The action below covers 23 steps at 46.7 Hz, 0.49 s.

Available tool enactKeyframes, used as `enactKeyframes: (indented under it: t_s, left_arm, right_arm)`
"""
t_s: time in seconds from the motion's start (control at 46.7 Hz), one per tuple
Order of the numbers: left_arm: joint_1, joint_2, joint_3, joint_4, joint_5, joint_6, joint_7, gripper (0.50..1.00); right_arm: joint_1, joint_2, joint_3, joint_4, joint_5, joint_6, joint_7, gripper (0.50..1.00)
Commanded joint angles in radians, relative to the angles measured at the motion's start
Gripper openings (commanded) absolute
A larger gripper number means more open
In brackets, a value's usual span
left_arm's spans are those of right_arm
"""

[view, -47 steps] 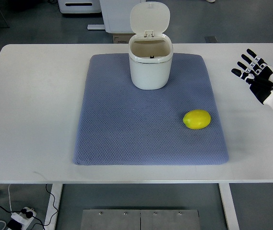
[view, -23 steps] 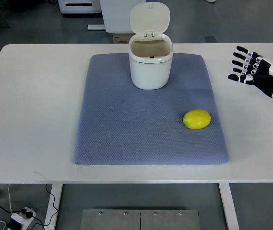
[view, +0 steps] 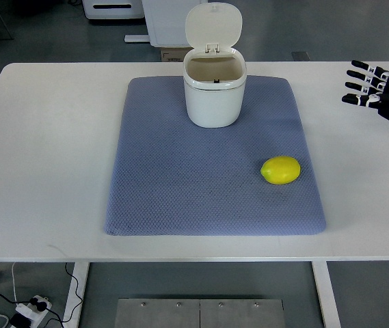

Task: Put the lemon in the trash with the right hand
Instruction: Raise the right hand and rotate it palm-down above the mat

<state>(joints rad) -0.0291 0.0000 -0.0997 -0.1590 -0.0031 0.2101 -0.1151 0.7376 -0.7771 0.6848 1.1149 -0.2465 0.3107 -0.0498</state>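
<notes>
Looking over the white desk (view: 50, 150), I see nothing on it moved; only my right hand (view: 384, 96) went further toward the right edge and up, away from the work. The grey mat (view: 180, 184) carries the trash bin (view: 214, 92), lid open, and the lemon (view: 280, 170) near its right side, untouched. My fingers (view: 359, 83) are spread, holding nothing, so the reach is not begun.

1. The glossy yellow oval lemon (view: 280, 170) lies on its side, alone, well apart from the bin.
2. The white rounded plastic trash bin (view: 214, 93) stands upright, its hinged lid (view: 213, 25) flipped up and open, interior showing.
</notes>
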Motion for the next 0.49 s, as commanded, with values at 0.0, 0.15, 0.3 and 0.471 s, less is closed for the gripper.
enactKeyframes:
  t_s: [0.0,0.15,0.3,0.471]
  left_arm:
    - [0.0,0.0,0.0,-0.001,0.0,0.0,0.0,1.0]
    - [0.0,0.0,0.0,0.001,0.0,0.0,0.0,1.0]
    - [0.0,0.0,0.0,0.001,0.0,0.0,0.0,1.0]
    - [0.0,0.0,0.0,0.001,0.0,0.0,0.0,1.0]
  right_arm:
    - [0.0,-0.002,-0.001,-0.001,0.001,0.037,-0.027,1.0]
    - [0.014,0.001,-0.005,0.002,-0.002,0.048,-0.024,1.0]
    - [0.04,-0.002,-0.019,0.011,-0.022,0.05,-0.027,1.0]
    - [0.071,-0.001,-0.036,0.013,-0.16,0.039,-0.019,1.0]
